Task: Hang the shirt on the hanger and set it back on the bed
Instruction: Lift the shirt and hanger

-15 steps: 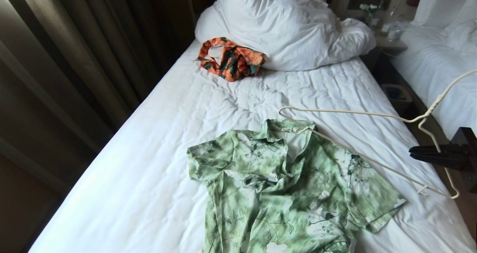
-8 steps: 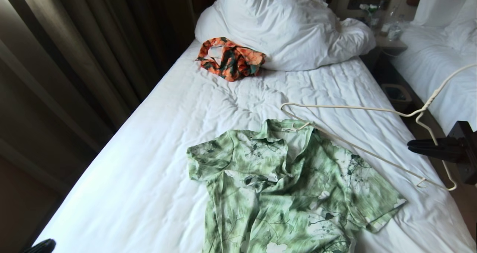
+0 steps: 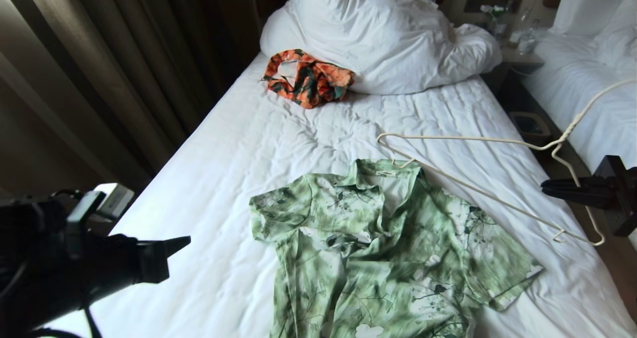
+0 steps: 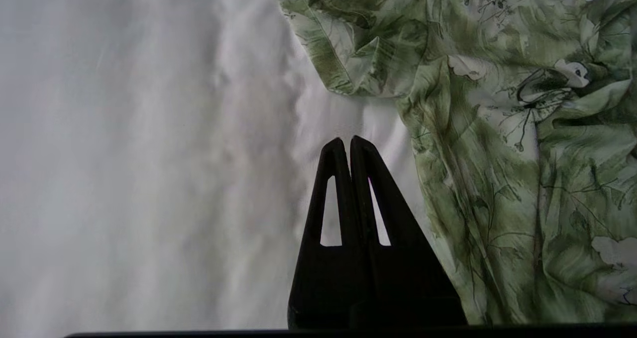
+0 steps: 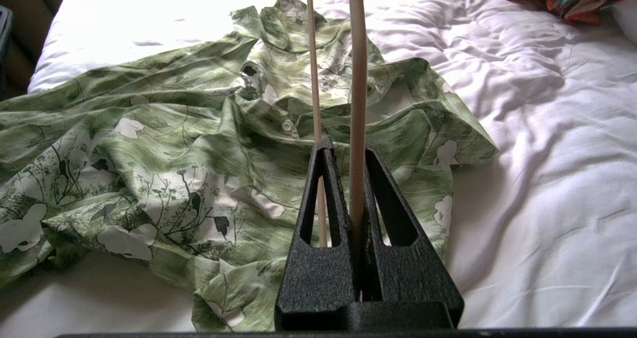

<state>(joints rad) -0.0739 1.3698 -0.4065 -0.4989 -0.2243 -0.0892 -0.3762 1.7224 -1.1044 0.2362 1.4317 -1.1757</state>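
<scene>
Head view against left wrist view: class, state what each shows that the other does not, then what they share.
Only the head view shows the hanger gripped by the shut right gripper beyond the shirt's collar, the orange floral garment, the pillow, the curtain and the second bed.
Only the left wrist view shows the left gripper with its fingers pressed together, tips over bare sheet beside the shirt's edge.
Both show the shirt lying spread out, somewhat wrinkled, on the bed, and the left gripper holding nothing.
</scene>
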